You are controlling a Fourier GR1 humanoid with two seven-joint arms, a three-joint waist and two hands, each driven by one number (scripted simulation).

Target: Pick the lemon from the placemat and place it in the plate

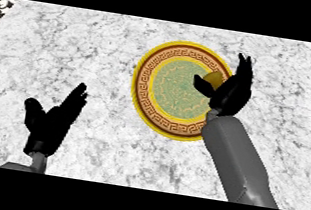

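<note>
**Right hand has let go of lemon on the plate**

The right hand [228, 90] hangs above the right side of a round plate [151, 78] with a yellow rim and green centre, on a grey marble counter [86, 41]. Its thumb and fingers are spread open beside the lemon [212, 78] (only a yellow sliver shows, so its long axis cannot be told). The left hand [51, 119] rests at lower left, fingers straight and pointing up.

Kitchen setting, grey-white marble counter [84, 56], ornate gold-rimmed plate [150, 111] lying on it
</note>
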